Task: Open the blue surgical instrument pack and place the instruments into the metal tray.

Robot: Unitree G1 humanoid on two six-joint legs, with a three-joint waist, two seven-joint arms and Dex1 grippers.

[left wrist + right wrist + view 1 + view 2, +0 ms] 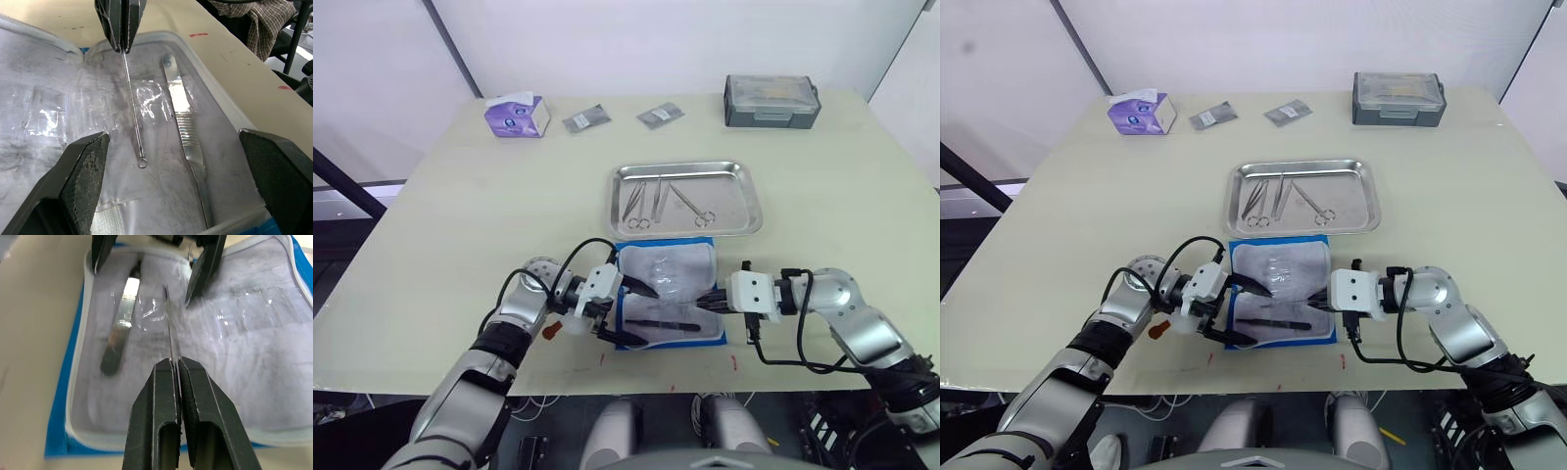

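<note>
Overhead, the opened blue surgical pack [668, 294] lies just near of the shiny steel tray [685, 199], which holds scissors and tweezers. Then, at the wrists, the left gripper [171, 181] gapes wide over a flat scalpel handle; the right gripper [176, 369] pinches a thin wire probe [169, 333].

The metal tray [749, 201] is polished, mirror-bright steel. The opened blue surgical instrument pack [668, 293] shows crinkled, glossy clear plastic inside. The instruments [188, 129] are silvery metal, one with a ribbed grip. The table [460, 215] is matt beige.
</note>
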